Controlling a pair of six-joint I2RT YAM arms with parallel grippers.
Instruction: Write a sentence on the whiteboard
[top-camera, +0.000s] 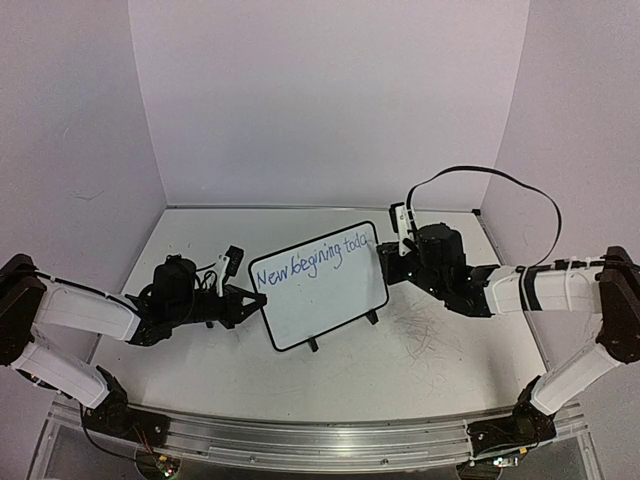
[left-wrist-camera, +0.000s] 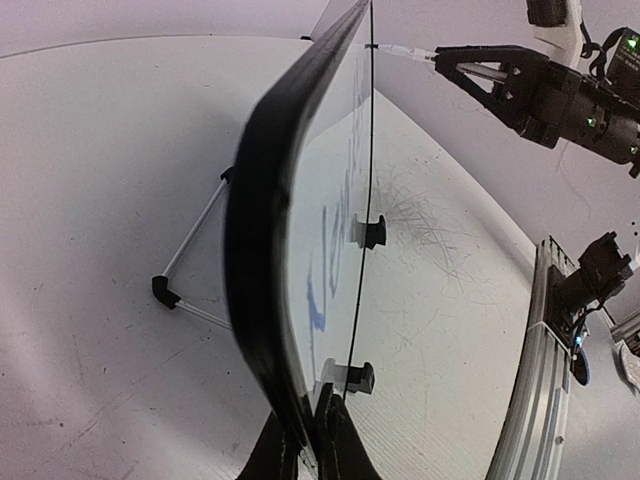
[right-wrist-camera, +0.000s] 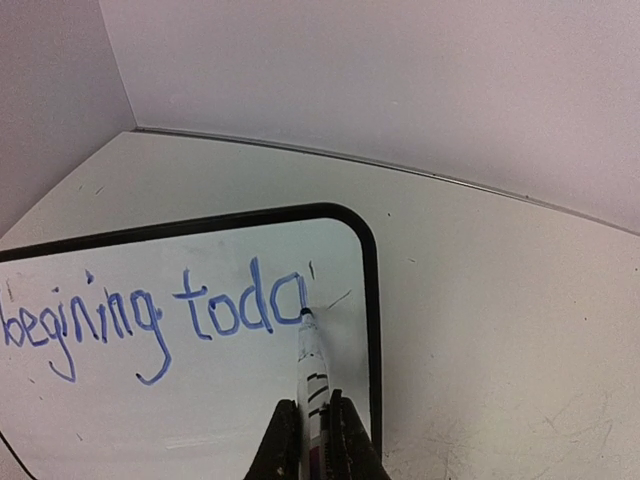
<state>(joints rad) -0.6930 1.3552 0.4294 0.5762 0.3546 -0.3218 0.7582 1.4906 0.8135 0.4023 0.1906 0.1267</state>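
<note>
As the last letter waits: the blue handwritten marker sentence (right-wrist-camera: 150, 315) reads "New begining toda", so the "y" looks like the stroke in hand.
Whiteboard: the small rectangular white board with a thin black rounded-corner frame (top-camera: 318, 290) stands tilted mid-tabletop, between the two arms, on its thin wire stand (left-wrist-camera: 190, 250) and two small black feet (left-wrist-camera: 372, 232).
Marker: the white pen with black bands (right-wrist-camera: 312, 375) has its tip on the board just right of the "a", near the right frame edge.
Right hand: the right hand (right-wrist-camera: 308, 425) is closed on the marker's barrel, with the arm reaching in low from the right towards the board's upper right corner.
Left hand: the left hand (left-wrist-camera: 305, 445) is pinched on the board's left frame edge, with the arm stretched low along the tabletop to brace it.
Doing it well: room is tight before the frame, so make the "y" narrow, press lightly and drop the tail downward. The left grip should stay firm so the board doesn't rock back.
Tabletop: the white tabletop (top-camera: 200, 240) carries faint grey scribble marks (top-camera: 420, 325) right of the board, apart from the sentence.
</note>
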